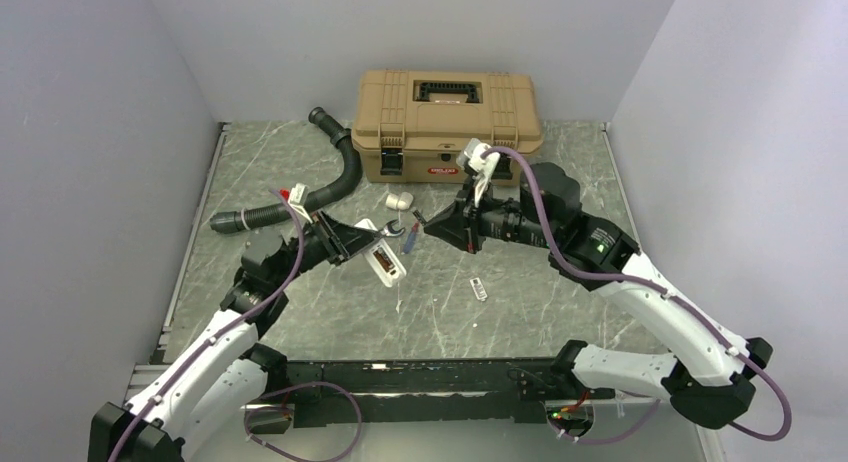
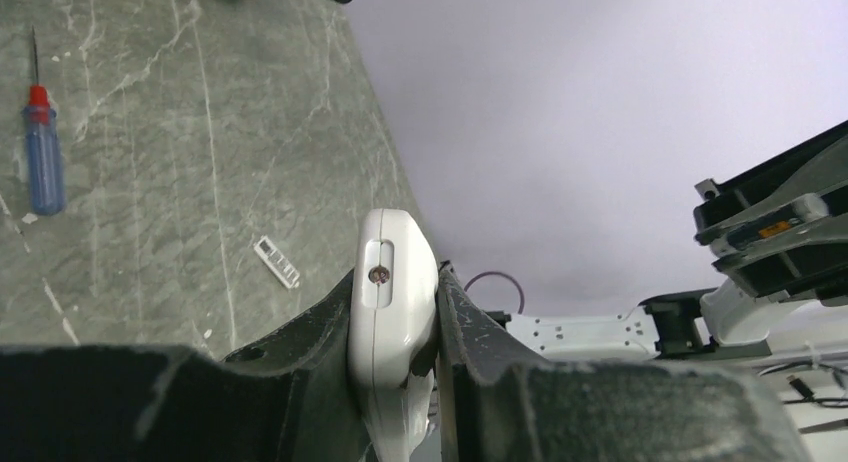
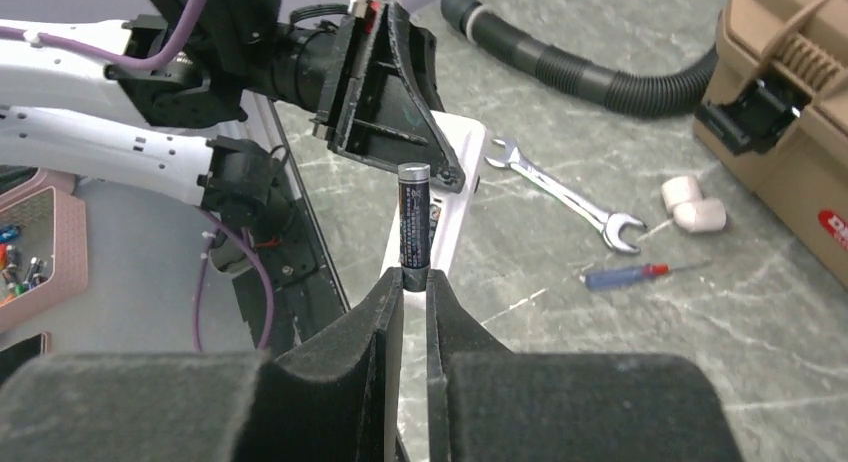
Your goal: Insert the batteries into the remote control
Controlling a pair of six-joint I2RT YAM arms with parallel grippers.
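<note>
The remote control (image 1: 386, 261), slim and white, is held off the table with my left gripper (image 1: 358, 244) shut on it. In the left wrist view its end (image 2: 392, 302) sits pinched between both fingers, a small screw facing up. My right gripper (image 3: 413, 278) is shut on one end of a dark battery (image 3: 414, 220), which juts out from the fingertips, above and to the right of the remote (image 3: 460, 182). From above, the right gripper (image 1: 424, 226) hovers a little to the right of the remote. A small white battery cover (image 1: 479, 289) lies on the table by itself.
A tan toolbox (image 1: 447, 112) stands at the back, with a black corrugated hose (image 1: 320, 192) to its left. A wrench (image 3: 565, 194), a blue screwdriver (image 3: 625, 274) and two white stubby cylinders (image 3: 692, 204) lie on the marbled table behind the grippers.
</note>
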